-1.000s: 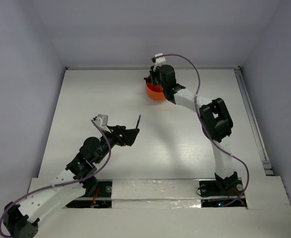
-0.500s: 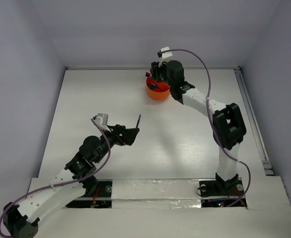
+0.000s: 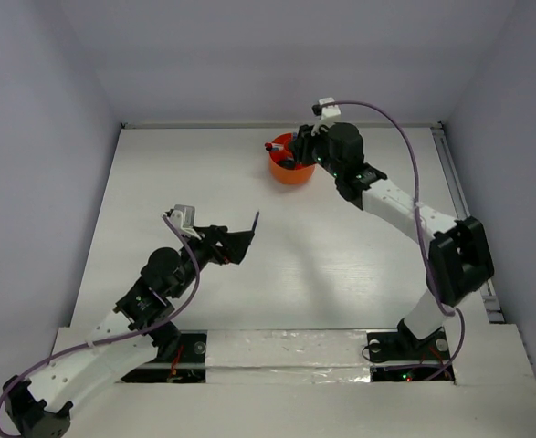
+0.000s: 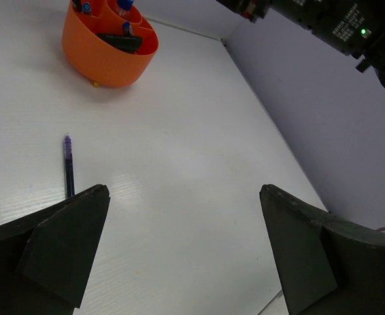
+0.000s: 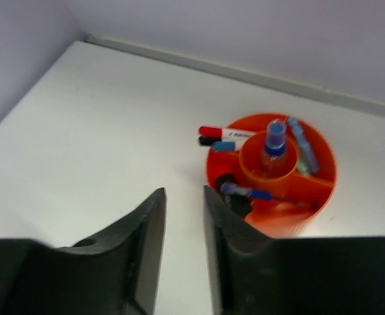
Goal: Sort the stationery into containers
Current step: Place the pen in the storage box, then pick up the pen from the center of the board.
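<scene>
- Left tool (image 4: 183, 191), spread wide and empty, points level, high above the table, dark blue pen (image 4: 68, 167) at frame left.
- Right tool (image 5: 183, 192), narrowly parted, empty, beside orange tub (image 5: 281, 222).

Soft, cool, even light, apparently from overhead, fills all three views; the flat white table (image 3: 204, 182) reads bright, with only pale grey shadows lying on it. The silvery tape strip (image 3: 286, 347) at its near edge glints. The left wrist view is crisp, with a mild sheen on the tabletop. The right wrist view is soft: the round orange plastic tub (image 5: 290, 220) and the black fingers (image 5: 140, 249) of the right gripper (image 5: 184, 190) look blurred.
</scene>
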### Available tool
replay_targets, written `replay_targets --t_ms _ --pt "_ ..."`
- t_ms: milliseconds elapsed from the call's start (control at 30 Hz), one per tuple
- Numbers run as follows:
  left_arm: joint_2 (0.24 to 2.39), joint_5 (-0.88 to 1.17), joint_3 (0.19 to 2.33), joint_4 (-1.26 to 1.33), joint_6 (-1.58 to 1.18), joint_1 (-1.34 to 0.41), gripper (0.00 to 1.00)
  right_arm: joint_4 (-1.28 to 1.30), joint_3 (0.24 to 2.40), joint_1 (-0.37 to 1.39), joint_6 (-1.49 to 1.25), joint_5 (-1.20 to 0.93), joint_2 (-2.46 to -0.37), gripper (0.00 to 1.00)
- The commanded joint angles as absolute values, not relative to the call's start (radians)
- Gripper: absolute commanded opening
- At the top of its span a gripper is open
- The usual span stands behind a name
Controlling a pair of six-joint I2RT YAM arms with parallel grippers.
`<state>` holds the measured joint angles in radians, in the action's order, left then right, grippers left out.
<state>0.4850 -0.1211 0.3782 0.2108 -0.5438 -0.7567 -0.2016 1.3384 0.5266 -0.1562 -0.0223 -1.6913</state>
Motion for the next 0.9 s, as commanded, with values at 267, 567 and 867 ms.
replay_targets --t_ms 267,567,867 --pt "0.462 -0.164 0.491 0.167 -0.522 -0.755 0.99 -0.115 1.065 0.682 -0.302 -0.178 -1.568 0.16" --pt "0.453 -0.184 0.531 0.104 -0.534 -0.755 0.98 -0.003 1.178 0.785 -0.382 -0.039 -1.77 0.61" --pt "0.4 -0.195 0.48 0.069 -0.572 -0.755 0.95 0.192 1.425 0.805 -0.406 0.081 -2.023 0.62"
